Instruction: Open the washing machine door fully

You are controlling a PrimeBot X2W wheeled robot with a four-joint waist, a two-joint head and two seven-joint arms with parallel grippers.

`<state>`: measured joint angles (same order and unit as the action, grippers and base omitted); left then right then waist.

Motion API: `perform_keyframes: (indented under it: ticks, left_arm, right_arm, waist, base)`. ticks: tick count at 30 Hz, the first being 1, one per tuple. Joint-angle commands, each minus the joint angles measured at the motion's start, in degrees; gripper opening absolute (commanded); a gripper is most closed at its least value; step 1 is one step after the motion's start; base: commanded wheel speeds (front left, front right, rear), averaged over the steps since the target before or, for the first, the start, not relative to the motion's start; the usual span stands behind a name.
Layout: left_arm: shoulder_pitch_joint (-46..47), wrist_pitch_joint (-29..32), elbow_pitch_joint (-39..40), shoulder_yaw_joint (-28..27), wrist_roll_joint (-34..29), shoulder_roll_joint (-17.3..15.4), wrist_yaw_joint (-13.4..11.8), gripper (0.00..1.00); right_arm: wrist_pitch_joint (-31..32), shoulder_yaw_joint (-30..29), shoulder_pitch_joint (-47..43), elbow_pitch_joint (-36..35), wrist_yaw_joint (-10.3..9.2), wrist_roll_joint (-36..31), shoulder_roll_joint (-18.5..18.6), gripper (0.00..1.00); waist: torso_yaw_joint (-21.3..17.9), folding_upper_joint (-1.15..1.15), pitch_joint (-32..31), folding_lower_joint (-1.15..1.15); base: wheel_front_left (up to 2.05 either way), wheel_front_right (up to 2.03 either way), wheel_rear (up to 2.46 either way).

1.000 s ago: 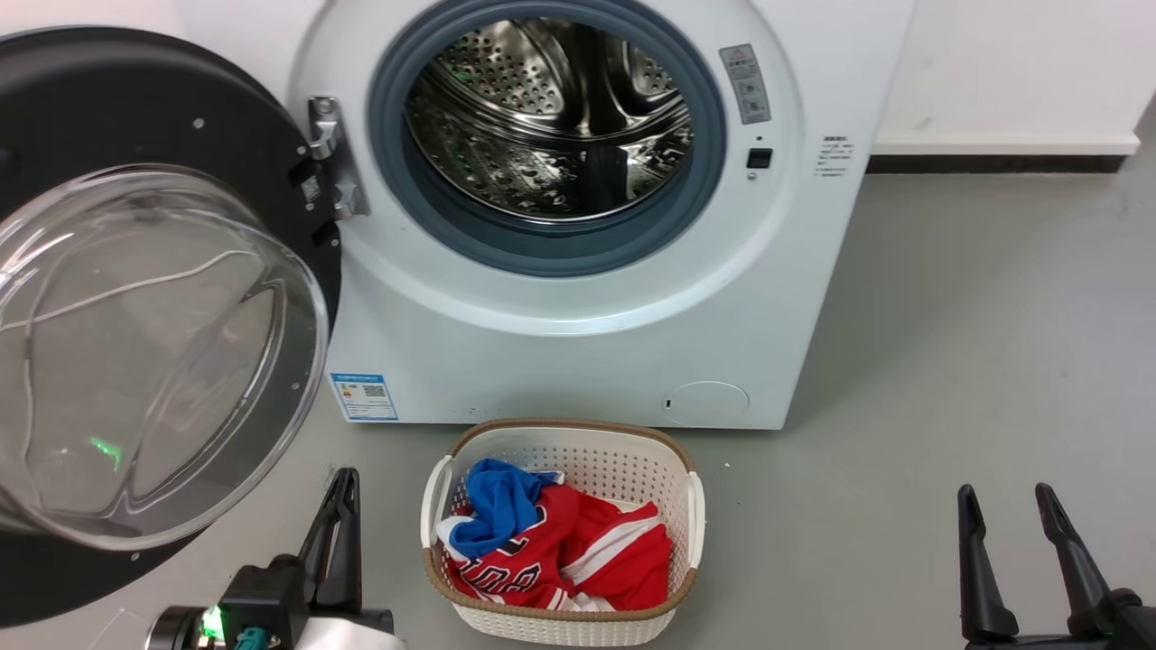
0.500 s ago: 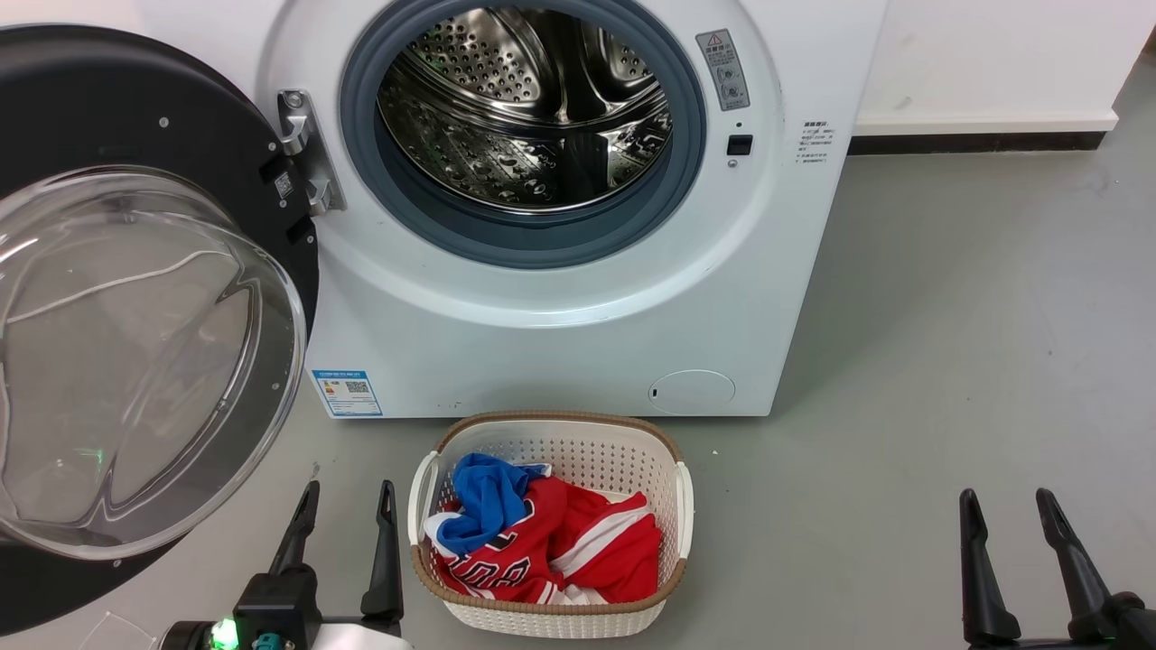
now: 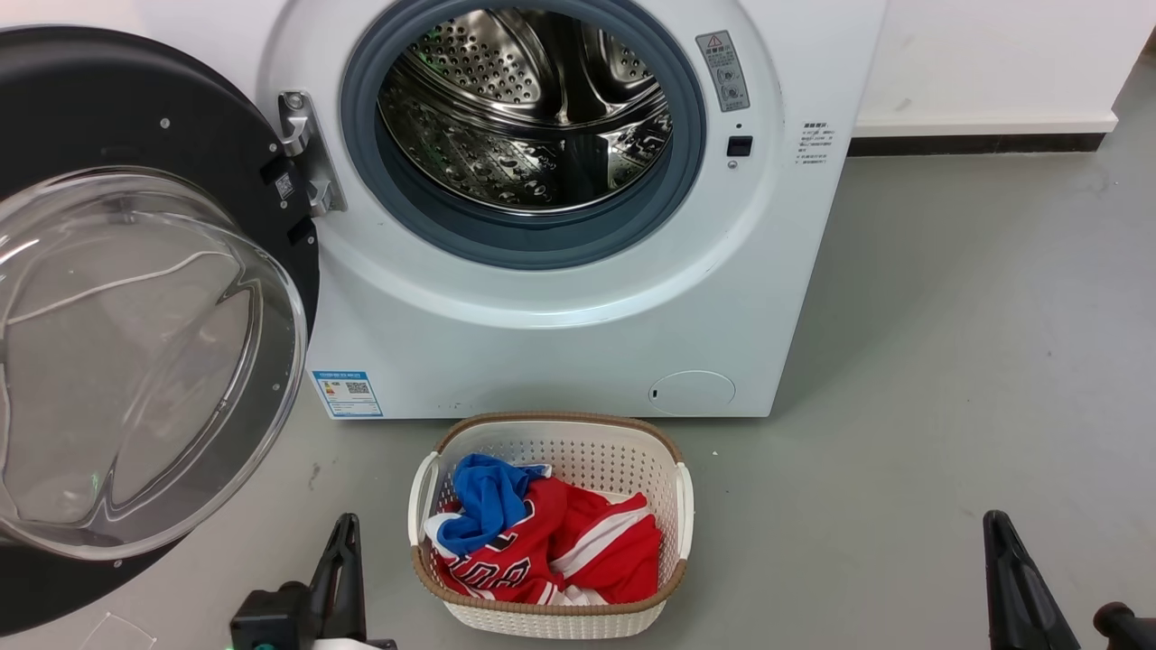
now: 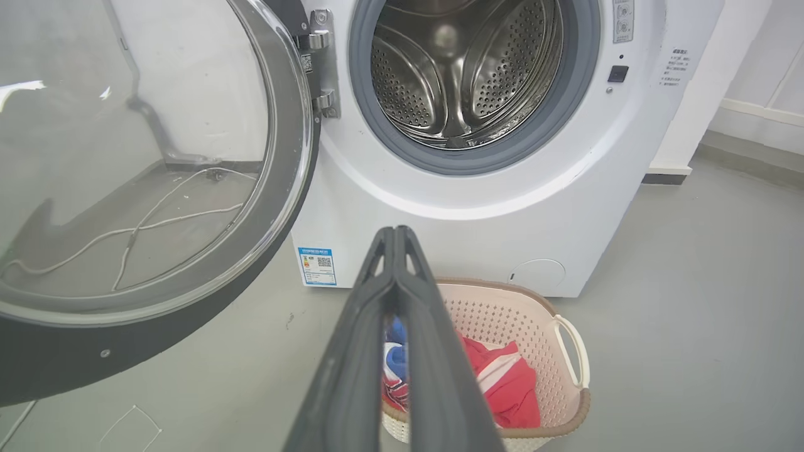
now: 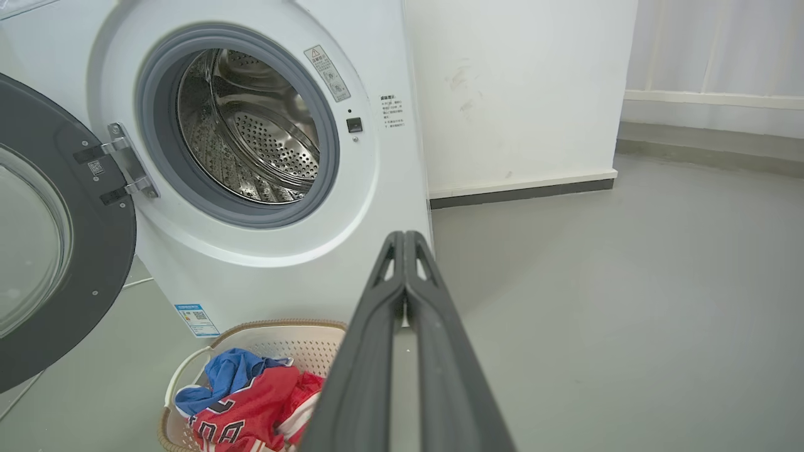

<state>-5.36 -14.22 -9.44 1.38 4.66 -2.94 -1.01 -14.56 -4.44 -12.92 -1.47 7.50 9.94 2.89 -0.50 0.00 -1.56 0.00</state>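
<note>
The white washing machine (image 3: pixel 542 343) stands ahead with its steel drum (image 3: pixel 524 99) exposed. Its door (image 3: pixel 181 117), glossy black with a clear glass bowl (image 3: pixel 135 361), hangs swung out wide to the left on its hinge (image 3: pixel 302 153). My left gripper (image 3: pixel 346 528) sits low on the left, below the door and apart from it, shut on nothing. In the left wrist view its fingertips (image 4: pixel 396 235) meet, with the door (image 4: pixel 289 157) off to the left. My right gripper (image 3: pixel 996 524) is low at the right, over bare floor. Its fingertips (image 5: pixel 402 238) are closed together.
A white laundry basket (image 3: pixel 551 421) with red and blue clothes (image 3: pixel 542 542) stands on the grey floor just in front of the machine, between my grippers. A white wall with a dark skirting (image 3: pixel 975 143) runs behind on the right. A thin white cable (image 4: pixel 157 220) lies behind the door.
Both grippers went from fingers apart to fingers together and dropped lower in the head view. The door and basket stayed put; the earliest frame's shift is camera motion.
</note>
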Motion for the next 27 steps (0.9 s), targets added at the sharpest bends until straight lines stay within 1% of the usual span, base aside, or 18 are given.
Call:
perform_keyframes:
  ticks: [1,13,27]
  left_arm:
    - [1.48,0.54,0.55,-0.54,2.56,-0.02,0.26,0.00]
    - [3.00,3.64,0.02,-1.54,16.52,-0.01,1.61,0.00]
    - [4.73,6.95,-0.77,-2.79,30.45,0.01,3.00,0.00]
  right_arm:
    - [0.32,0.17,0.99,-0.55,0.00,2.76,0.23,0.00]
    - [2.93,0.83,4.19,2.17,0.00,16.72,1.05,0.00]
    - [5.68,1.23,7.20,4.67,0.00,30.41,1.60,0.00]
  waist:
    - [0.00,0.00,0.03,0.00]
    - [0.05,0.00,0.20,0.00]
    - [0.11,0.00,0.40,0.00]
  base:
    - [0.00,0.00,0.00]
    - [0.00,0.00,0.00]
    - [0.00,0.00,0.00]
